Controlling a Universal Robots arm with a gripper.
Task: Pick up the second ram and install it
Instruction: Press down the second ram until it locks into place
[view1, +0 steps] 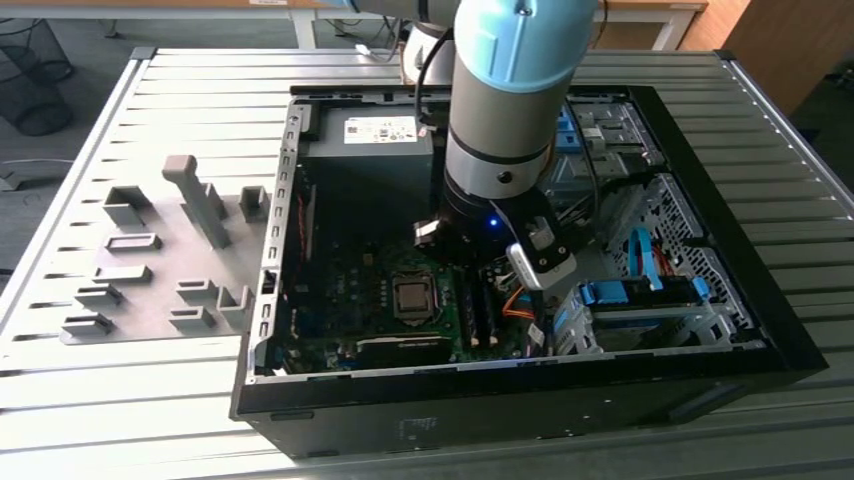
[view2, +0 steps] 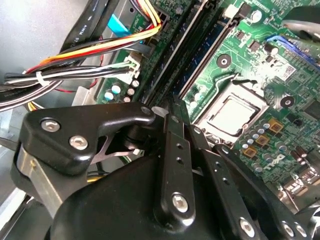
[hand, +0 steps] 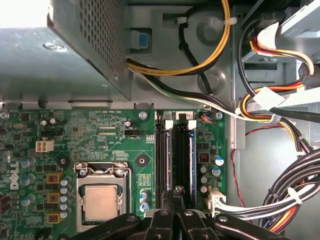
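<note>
- Our arm (view1: 514, 110) reached down into the case (view1: 747, 330).
- On the board (hand: 100, 140), the gripper (hand: 176, 200) stood jaws together over the slots (hand: 175, 160).
- The ram (hand: 192, 162) appeared seated; little seemed left.

second ram (hand: 177, 165) sits upright in its slot on the green board, gripper (hand: 178, 192) fingertips right over it
</note>
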